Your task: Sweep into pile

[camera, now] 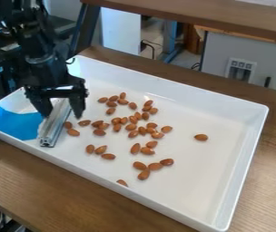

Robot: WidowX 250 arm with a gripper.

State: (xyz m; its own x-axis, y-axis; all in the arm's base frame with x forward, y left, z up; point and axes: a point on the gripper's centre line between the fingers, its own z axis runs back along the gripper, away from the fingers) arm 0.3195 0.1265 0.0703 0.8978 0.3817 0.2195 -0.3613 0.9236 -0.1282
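Observation:
The black gripper [61,108] hangs over the left part of the white tray [258,136], its two fingers on either side of a silver metal bar [54,124]. The bar slants across the tray floor, its near end toward the tray's front left wall. Many brown almonds [133,134] lie scattered to the right of the bar, thickest around the tray's middle. One almond [201,137] lies apart at the right, and another [122,182] is close to the front wall. A couple of almonds are just right of the bar.
A blue sheet [10,122] lies in the tray's left corner, left of the bar. The tray's raised walls surround the almonds, and it stands on a brown wooden table [74,190]. Behind are a wooden shelf edge [195,13] and a grey cabinet [243,59].

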